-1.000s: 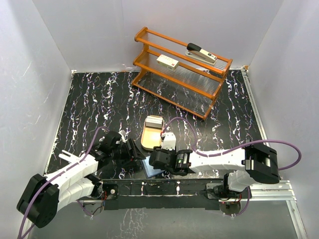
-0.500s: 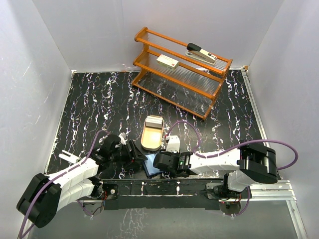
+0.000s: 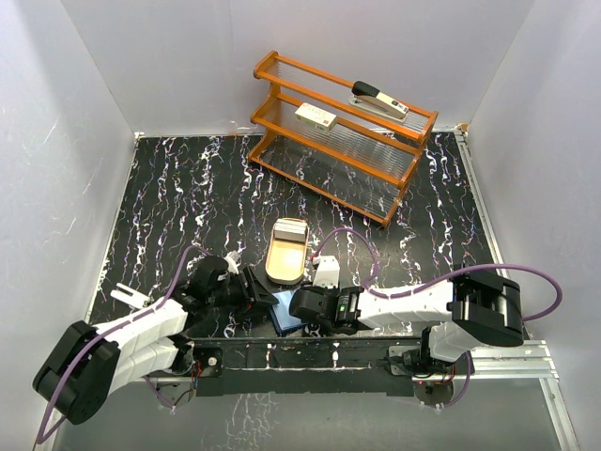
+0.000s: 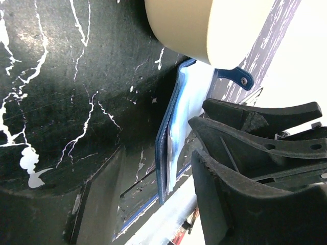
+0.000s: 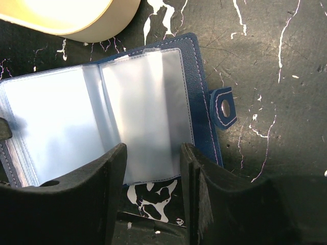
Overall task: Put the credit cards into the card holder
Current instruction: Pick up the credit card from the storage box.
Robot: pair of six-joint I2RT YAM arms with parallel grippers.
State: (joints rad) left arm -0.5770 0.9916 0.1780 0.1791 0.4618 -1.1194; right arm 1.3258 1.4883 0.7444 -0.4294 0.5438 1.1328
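The card holder [image 3: 286, 311] lies open near the table's front edge, just in front of the tan oval tray [image 3: 282, 260]. A pale credit card [image 3: 290, 230] lies in the far end of the tray. My left gripper [image 3: 257, 290] is open at the holder's left edge. In the left wrist view that navy edge [image 4: 164, 148] stands between the open jaws of my left gripper [image 4: 163, 176]. My right gripper [image 3: 300, 303] is open over the holder's right half. In the right wrist view my right gripper [image 5: 152, 153] straddles a pale blue pocket leaf [image 5: 145, 107], with the snap tab [image 5: 224, 107] to its right. No card shows in either wrist view.
An orange wooden rack [image 3: 404, 167] stands at the back right, with a cream box with a red label [image 3: 315, 116] and a stapler [image 3: 378, 99] on its shelves. White walls close in the black marbled table [image 3: 178, 197]. The metal base rail [image 3: 310, 357] runs just in front of the holder.
My left gripper has moved right, up to the holder's left edge. My right gripper has shifted slightly right over the holder. In the last half second almost nothing has moved.
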